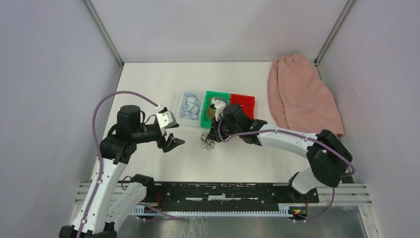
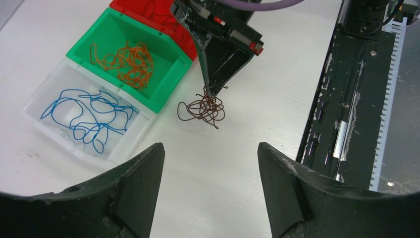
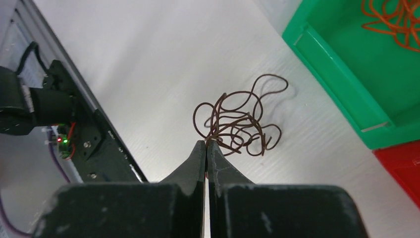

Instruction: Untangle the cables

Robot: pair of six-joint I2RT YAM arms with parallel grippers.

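Observation:
A dark brown cable [image 3: 237, 124] hangs in a loose curl over the white table, in front of the green bin; it also shows in the left wrist view [image 2: 203, 108] and the top view [image 1: 207, 143]. My right gripper [image 3: 206, 144] is shut on its near edge, fingertips pinching the wire above the table. A blue cable [image 2: 86, 116] lies in the clear bin [image 2: 42, 89]. An orange cable [image 2: 126, 62] lies in the green bin [image 2: 168, 59]. My left gripper [image 2: 210, 153] is open and empty, above the table to the left of the brown cable.
A red bin [image 1: 242, 104] stands right of the green bin, with some wire in it. A pink cloth [image 1: 302, 94] lies at the back right. A black rail [image 1: 223, 191] runs along the table's near edge. White walls enclose the table.

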